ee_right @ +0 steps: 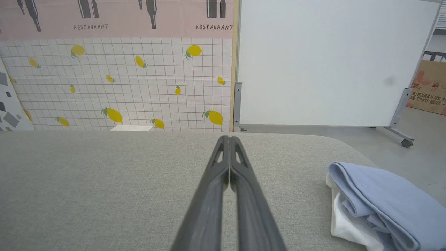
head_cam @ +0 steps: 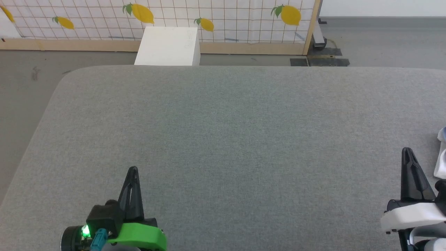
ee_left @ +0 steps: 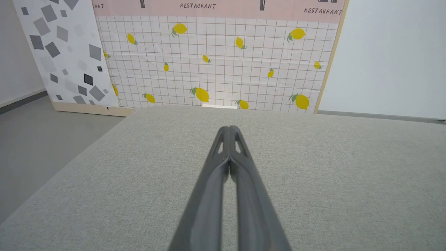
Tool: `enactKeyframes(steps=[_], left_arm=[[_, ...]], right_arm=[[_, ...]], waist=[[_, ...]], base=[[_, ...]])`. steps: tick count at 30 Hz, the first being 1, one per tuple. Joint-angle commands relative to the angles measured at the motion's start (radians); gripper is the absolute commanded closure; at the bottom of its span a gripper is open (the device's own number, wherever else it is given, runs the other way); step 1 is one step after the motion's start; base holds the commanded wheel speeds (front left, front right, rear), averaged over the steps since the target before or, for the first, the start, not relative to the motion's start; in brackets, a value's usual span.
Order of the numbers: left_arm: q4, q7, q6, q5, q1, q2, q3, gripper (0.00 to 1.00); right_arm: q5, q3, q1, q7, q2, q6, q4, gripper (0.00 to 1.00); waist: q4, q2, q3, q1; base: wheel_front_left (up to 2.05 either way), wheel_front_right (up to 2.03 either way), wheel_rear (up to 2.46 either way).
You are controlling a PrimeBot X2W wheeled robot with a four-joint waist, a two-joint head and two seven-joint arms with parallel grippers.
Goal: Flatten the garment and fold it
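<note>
A grey fabric-covered table [head_cam: 223,139] takes up most of the head view, its rounded far edge running across the upper third of the frame. Behind it, along the top of the frame, stands a screen [head_cam: 226,21] printed with a white grid and yellow lemons. In the right wrist view a plain white board [ee_right: 331,62] on a wheeled metal frame occupies the upper right, next to the screen.

The garment [ee_right: 383,202], light blue with white fabric showing beneath, lies bunched in soft folds on the table at the lower right of the right wrist view, near the table's rounded edge. In the head view a pale sliver of it [head_cam: 441,157] shows at the right edge of the frame, just beside the right arm. Neither gripper touches it.

A white box [head_cam: 169,47] sits on the floor at the upper centre-left of the head view, in front of the screen.

The left gripper [head_cam: 133,170] is at the lower left of the head view, over the bare table, its two dark fingers pressed together to a single point with nothing between them. The right gripper [head_cam: 407,151], at the lower right, has its fingers closed together the same way, also empty.
</note>
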Motion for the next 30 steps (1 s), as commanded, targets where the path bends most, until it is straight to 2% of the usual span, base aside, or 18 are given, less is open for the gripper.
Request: enactKeyframes(steps=[1,30], left_arm=[[0.003,0.007,-0.009,0.016,-0.010,-0.004,0.007,1.00],[0.015,0.070,-0.056,0.068,-0.029,-0.027,0.056,1.00]], right_arm=[[-0.002,0.009,0.000,0.006,0.000,0.000,-0.007,1.00],[-0.007,0.076,0.000,0.064,0.001,-0.001,-0.024,1.00]], waist=[[0.000,0.0000,0.000,0.0001],[0.005,0.0000,-0.007,0.0001]], base=[[0.00,0.00,0.00],[0.00,0.00,0.00]])
